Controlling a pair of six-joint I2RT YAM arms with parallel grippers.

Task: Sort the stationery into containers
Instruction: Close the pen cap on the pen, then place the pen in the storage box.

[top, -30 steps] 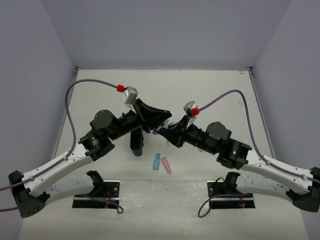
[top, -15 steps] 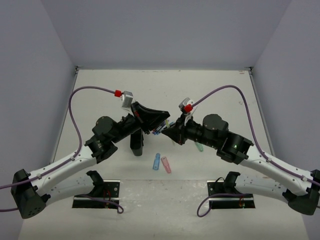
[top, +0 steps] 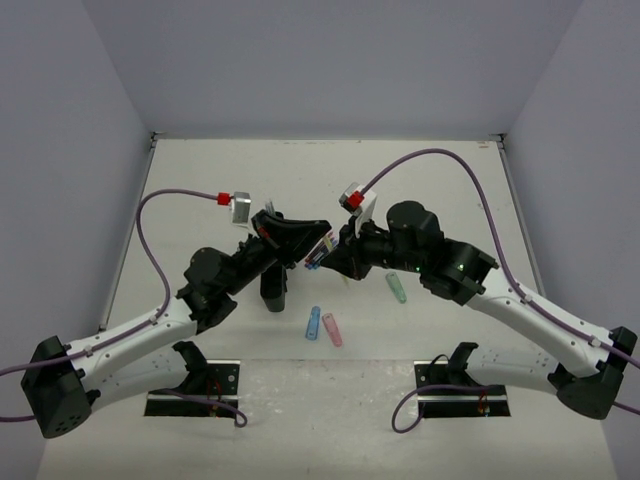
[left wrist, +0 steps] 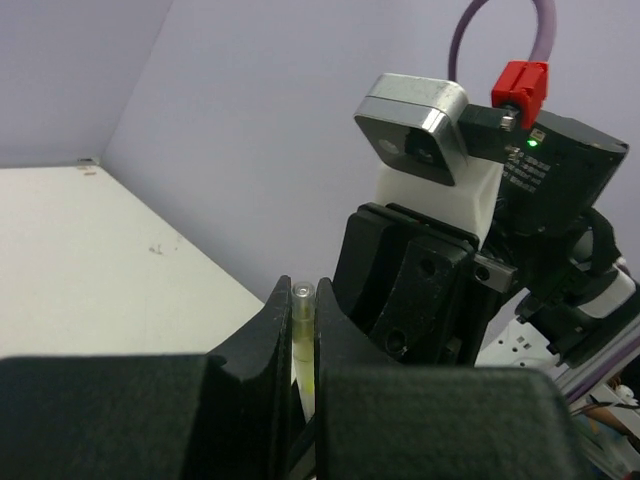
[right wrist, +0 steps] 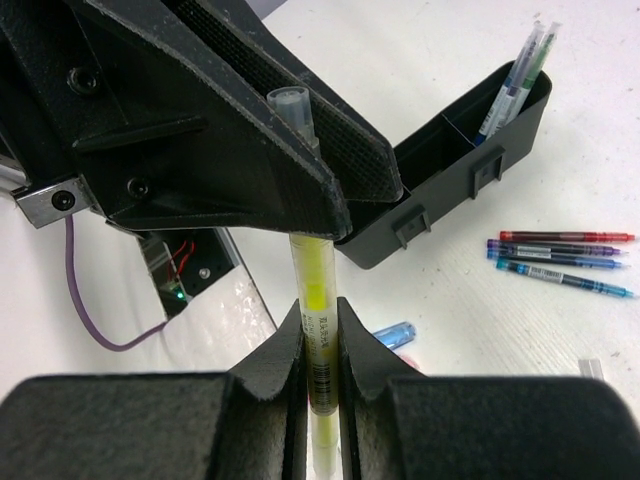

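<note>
Item: yellow-green pen (right wrist: pixel 317 285), slim, with a clear cap at its upper end.
Whereabouts: off the table (top: pixel 300 180), held in the air over its middle, between the two claws.
Left claw (left wrist: pixel 303 305): pressed together on the capped end of the yellow-green pen. Only the cap tip pokes out past its fingers.
Right claw (right wrist: pixel 320 330): pinching the same pen further down the barrel, at the barcode label, just below the left claw.
Organiser (right wrist: pixel 455 175): black, a row of joined compartments, on the table just beside and below the claws. Its end compartment holds stored pens (right wrist: pixel 520 65), leaning upright.
Loose pens (right wrist: pixel 565 237): red, purple and blue, lying side by side on the table near the organiser.
Chunky pieces: blue piece (top: pixel 313 324) and pink piece (top: pixel 332 330) close together in front of the organiser; green piece (top: pixel 397 288) apart, by the right arm.
Hidden or unclear: from above, the two claws cover nearly all of the held pen, and the left arm covers part of the organiser. The pen's lower end is cut off at the bottom of the right wrist view. The number of stored pens cannot be counted.
</note>
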